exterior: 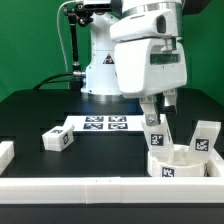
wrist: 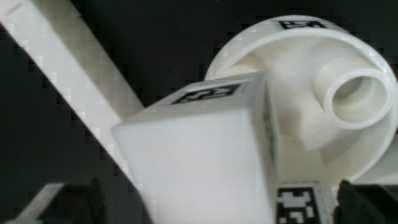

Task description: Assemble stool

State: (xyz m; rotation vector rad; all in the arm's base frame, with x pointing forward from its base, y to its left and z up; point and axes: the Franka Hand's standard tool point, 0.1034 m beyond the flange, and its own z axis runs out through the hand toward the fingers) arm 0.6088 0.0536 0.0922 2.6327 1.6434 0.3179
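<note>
Reaches forward from the rear base with the arm (exterior: 145,55), wrist bent so the gripper (exterior: 158,113) points straight down. Stands released, jaws spread wide either side of an upright leg (exterior: 154,134); cannot tell any touch. Hovers over the ring-shaped seat (exterior: 182,160) at the exterior view's right, second leg (exterior: 205,138) just beside it, third leg (exterior: 58,140) lying well apart.

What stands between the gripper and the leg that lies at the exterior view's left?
Nothing upright that I can see. The gripper is above the seat; toward the lying leg only the flat marker board lies low along the way.
</note>
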